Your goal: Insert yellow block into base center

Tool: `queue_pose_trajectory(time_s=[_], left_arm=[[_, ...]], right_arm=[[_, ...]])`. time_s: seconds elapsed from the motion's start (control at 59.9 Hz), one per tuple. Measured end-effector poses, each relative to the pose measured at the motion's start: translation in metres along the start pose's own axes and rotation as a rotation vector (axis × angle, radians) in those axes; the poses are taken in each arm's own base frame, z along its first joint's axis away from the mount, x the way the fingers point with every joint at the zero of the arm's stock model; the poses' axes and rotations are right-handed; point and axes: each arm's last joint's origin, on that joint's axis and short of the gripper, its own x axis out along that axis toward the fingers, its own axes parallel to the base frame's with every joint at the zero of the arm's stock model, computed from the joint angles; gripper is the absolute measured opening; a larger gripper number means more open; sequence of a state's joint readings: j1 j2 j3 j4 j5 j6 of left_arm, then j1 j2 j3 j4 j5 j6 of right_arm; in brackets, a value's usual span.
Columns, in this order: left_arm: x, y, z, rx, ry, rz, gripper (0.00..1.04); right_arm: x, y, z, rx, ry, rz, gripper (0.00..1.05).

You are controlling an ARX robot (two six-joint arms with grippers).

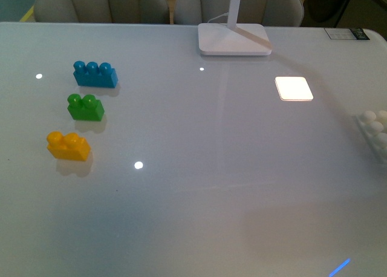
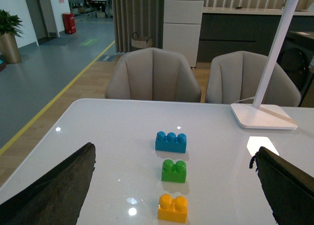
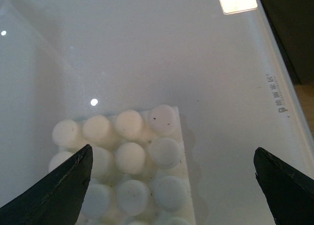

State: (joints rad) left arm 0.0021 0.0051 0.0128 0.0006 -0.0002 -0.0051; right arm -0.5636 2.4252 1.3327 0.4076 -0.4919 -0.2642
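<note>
The yellow block [image 1: 68, 146] sits far left on the worktop [image 1: 199, 198], dead ahead of the left gripper [image 2: 173, 151], which is spread wide. The block's long axis runs finger to finger. The base [image 3: 128, 158] lies far right, beneath the equally spread right gripper [image 3: 172, 150].

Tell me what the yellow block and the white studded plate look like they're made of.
Yellow block: likely moulded plastic, smooth with a soft sheen on its rounded studs. White plate: probably plastic too, matt, with a few dark specks.

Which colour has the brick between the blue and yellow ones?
Green brick; the left wrist view shows it best.
</note>
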Motion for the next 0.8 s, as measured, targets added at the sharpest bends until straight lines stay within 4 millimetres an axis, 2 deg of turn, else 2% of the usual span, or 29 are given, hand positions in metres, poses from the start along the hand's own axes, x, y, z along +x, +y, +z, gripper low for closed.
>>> queue_pose_trajectory(time_s=[0.267, 0.568, 0.802], left_arm=[[0.0, 0.0, 0.0, 0.0, 0.0, 0.0, 0.97], [0.0, 0.0, 0.0, 0.0, 0.0, 0.0, 0.97], [0.0, 0.0, 0.0, 0.0, 0.0, 0.0, 0.97]], right_arm=[[0.018, 0.009, -0.023, 0.01, 0.055, 0.043, 0.96], [0.029, 0.016, -0.025, 0.0, 0.054, 0.078, 0.96], [0.035, 0.018, -0.034, 0.002, 0.074, 0.094, 0.96]])
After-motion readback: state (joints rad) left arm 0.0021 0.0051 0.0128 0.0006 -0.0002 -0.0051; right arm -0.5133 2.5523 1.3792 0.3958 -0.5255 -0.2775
